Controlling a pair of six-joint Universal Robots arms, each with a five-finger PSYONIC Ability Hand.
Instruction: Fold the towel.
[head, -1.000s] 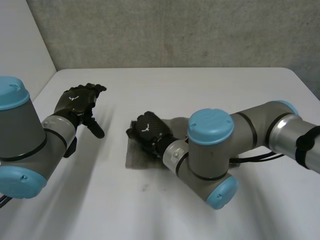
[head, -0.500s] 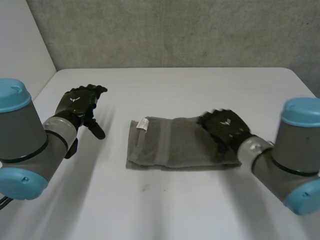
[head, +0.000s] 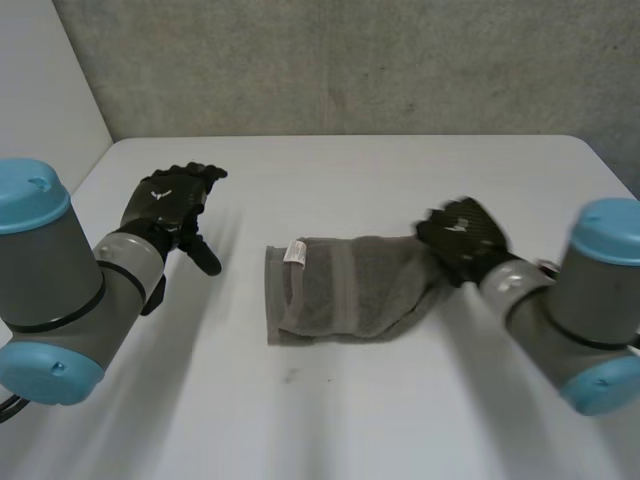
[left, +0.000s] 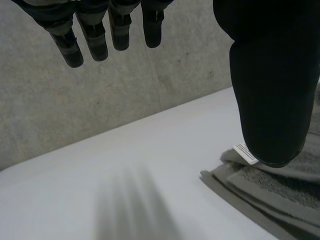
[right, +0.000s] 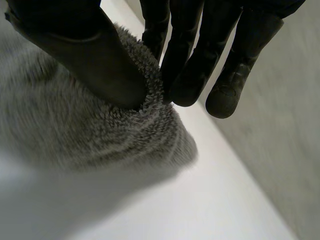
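Towel (head: 350, 290) end pinched in right hand (head: 462, 240) — left hand (head: 165, 205) loose-fingered, well apart.

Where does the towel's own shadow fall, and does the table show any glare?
Right wrist view: soft shadow on the table beneath the towel end pinched by the right hand; head view: thin shadow along the towel's near edge, no glare.

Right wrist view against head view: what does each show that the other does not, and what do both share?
Right wrist view: thumb and fingers of the right robot hand pinch the towel at its edge. Head view: the open left robot hand over the table, apart from the towel, and a white label at the towel's end nearest it. Both: the right robot hand on the towel.
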